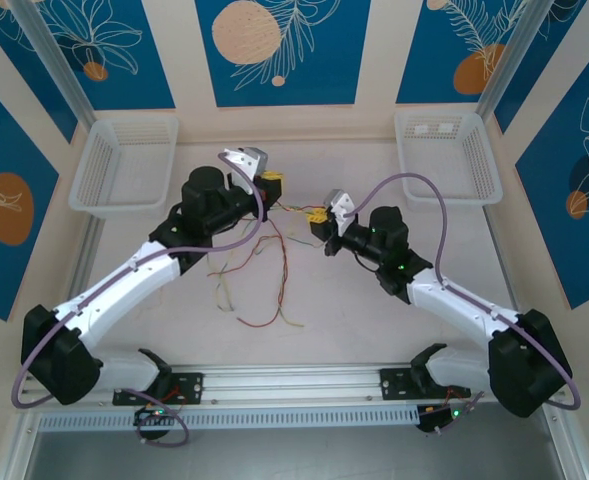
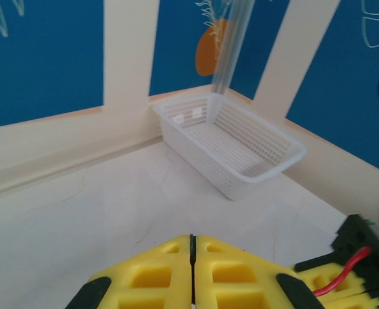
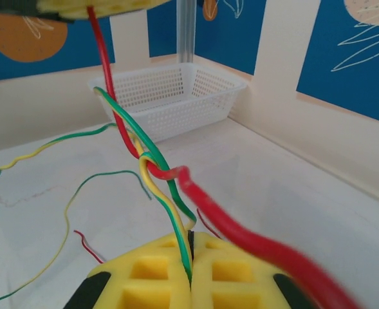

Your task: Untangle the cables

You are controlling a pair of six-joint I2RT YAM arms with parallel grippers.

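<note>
Thin red and yellow-green cables (image 1: 259, 268) lie tangled on the table between the arms. My left gripper (image 1: 271, 184) hangs above them, its yellow fingers (image 2: 163, 273) pressed together. In the right wrist view a red cable (image 3: 112, 96) rises taut into that left gripper (image 3: 99, 5) at the top edge. My right gripper (image 3: 190, 243) is shut on a yellow-green cable (image 3: 170, 206), which twists around the red one just above the fingertips. In the top view the right gripper (image 1: 320, 217) sits close to the left one. A short piece of red wire (image 2: 343, 273) shows at the lower right of the left wrist view.
Two white mesh baskets stand at the back, one on the left (image 1: 124, 165) and one on the right (image 1: 449, 155). Loose wire ends (image 3: 67, 219) trail over the pale tabletop. A metal rail (image 1: 294, 385) runs along the near edge.
</note>
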